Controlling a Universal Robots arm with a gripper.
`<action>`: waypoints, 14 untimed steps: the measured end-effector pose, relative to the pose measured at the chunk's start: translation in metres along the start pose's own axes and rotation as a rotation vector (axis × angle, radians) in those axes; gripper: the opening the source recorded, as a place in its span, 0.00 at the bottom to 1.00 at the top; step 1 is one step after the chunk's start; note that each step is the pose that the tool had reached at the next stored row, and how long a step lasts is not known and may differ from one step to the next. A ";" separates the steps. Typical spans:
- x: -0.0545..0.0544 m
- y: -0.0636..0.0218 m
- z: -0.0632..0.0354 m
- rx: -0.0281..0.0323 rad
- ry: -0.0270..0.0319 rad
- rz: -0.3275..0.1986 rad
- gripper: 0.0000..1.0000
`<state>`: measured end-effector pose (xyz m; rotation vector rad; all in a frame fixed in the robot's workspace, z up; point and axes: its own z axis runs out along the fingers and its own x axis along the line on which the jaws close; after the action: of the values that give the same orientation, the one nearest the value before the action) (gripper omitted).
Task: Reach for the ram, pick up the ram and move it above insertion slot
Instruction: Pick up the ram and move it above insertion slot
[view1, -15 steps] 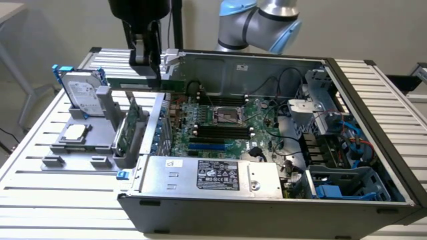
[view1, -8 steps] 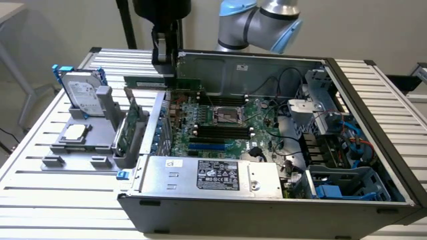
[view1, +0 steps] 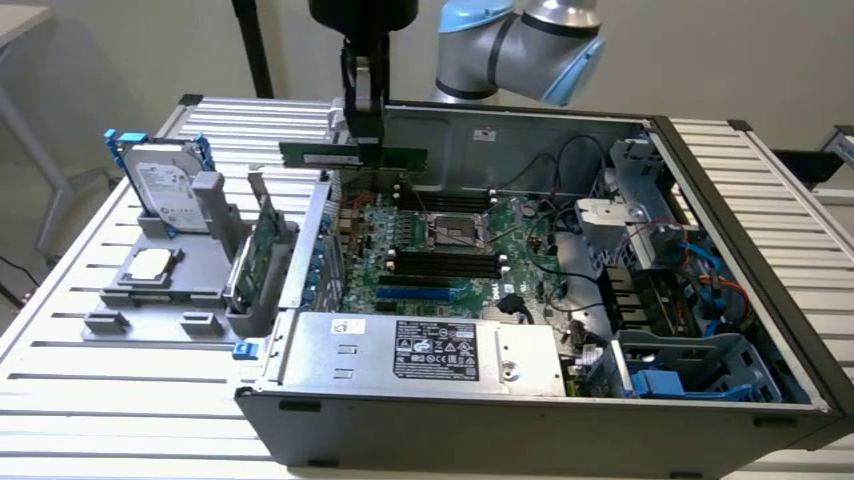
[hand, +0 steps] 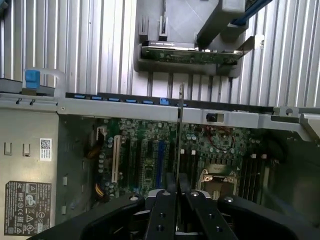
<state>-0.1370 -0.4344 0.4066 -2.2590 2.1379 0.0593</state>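
Observation:
The ram (view1: 400, 158) is a long thin green stick held level in the air over the left edge of the open computer case. My gripper (view1: 363, 135) comes down from above and is shut on the stick's upper edge near its middle. In the wrist view the ram (hand: 180, 125) shows edge-on as a thin line running out from between the black fingers of the gripper (hand: 177, 189). It hangs over the motherboard, and the black memory slots (view1: 447, 262) lie below and nearer the camera, beside the processor socket (view1: 454, 230).
The open case (view1: 534, 420) holds a power supply (view1: 427, 350) at the front and drive cages with cables (view1: 667, 300) on the exterior view's right. On the left, a grey stand (view1: 200, 290) carries an upright green card (view1: 260, 255) and a silver hard drive (view1: 167, 190).

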 end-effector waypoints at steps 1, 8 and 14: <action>-0.003 -0.0021 0.0002 -0.0001 0.0001 0.000 0.13; -0.018 -0.0243 0.0030 -0.0001 -0.0001 0.000 0.13; -0.021 -0.0517 0.0090 -0.0003 -0.0006 0.000 0.13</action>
<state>-0.0867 -0.4099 0.3984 -2.2589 2.1377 0.0604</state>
